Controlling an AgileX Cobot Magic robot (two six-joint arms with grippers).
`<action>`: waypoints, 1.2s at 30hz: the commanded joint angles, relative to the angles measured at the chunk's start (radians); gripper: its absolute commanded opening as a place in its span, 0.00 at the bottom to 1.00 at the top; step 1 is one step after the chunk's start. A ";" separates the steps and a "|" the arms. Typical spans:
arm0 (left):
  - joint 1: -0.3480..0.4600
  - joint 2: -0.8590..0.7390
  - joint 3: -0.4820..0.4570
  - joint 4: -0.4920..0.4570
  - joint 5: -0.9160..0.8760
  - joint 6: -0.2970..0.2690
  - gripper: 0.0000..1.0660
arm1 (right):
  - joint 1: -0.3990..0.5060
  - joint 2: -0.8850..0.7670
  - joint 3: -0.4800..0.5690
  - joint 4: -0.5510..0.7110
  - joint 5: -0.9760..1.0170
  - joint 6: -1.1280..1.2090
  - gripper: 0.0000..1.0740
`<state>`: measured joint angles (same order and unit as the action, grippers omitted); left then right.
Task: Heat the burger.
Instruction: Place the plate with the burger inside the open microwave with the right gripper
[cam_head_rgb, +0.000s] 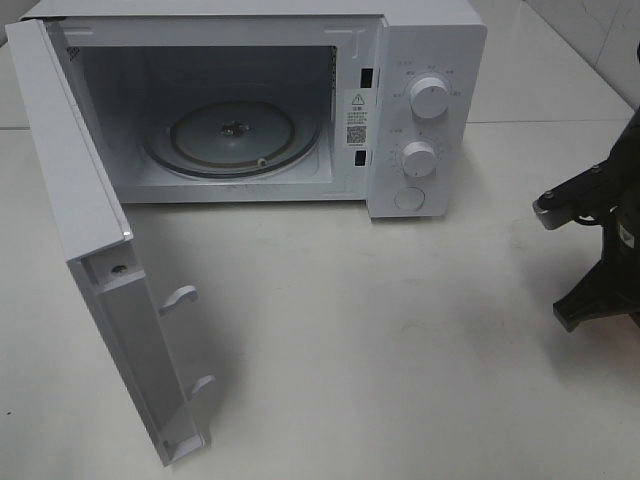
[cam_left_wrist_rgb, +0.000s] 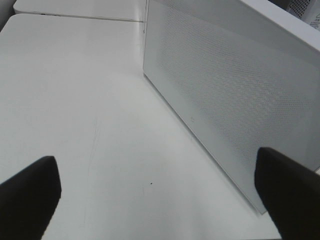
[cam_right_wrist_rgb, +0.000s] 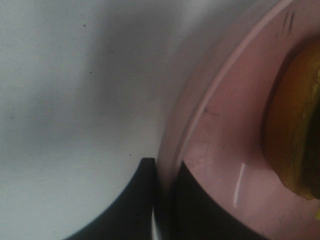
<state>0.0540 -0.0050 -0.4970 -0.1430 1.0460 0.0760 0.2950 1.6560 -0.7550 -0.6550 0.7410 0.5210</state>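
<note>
Right wrist view first: dark fingers (cam_right_wrist_rgb: 132, 205) of the right gripper (cam_right_wrist_rgb: 164, 172) nipped almost shut on the lip of the pink plate (cam_right_wrist_rgb: 220, 140), one to each side of the rim. Grips the plate and not the food, presumably to spare the bun any squeezing. Finds the burger (cam_right_wrist_rgb: 295, 125) seated on that plate, inward of the pinch, only its golden-brown edge in frame. Cannot tell whether the plate is lifted or resting. Outward, in the exterior high view, catches just the right arm (cam_head_rgb: 600, 240) at the right edge, well apart from the microwave (cam_head_rgb: 445, 60); plate and burger off frame there. On the left, spread wide and holding nothing: the left gripper (cam_left_wrist_rgb: 160, 200), low over the white table (cam_left_wrist_rgb: 75, 100) beside the perforated outer face of the door (cam_left_wrist_rgb: 225, 90). Swung fully open toward the near left, baring the glass turntable (cam_head_rgb: 200, 140), likely for loading.
</note>
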 joint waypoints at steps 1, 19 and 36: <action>0.002 -0.020 0.003 -0.002 -0.010 0.000 0.92 | 0.025 -0.044 0.012 -0.050 0.041 0.004 0.00; 0.002 -0.020 0.003 -0.002 -0.010 0.000 0.92 | 0.255 -0.114 0.015 -0.043 0.192 0.038 0.01; 0.002 -0.020 0.003 -0.002 -0.010 0.000 0.92 | 0.563 -0.154 0.015 -0.035 0.321 0.144 0.01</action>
<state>0.0540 -0.0050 -0.4970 -0.1430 1.0460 0.0760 0.8160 1.5100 -0.7410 -0.6430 1.0060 0.6350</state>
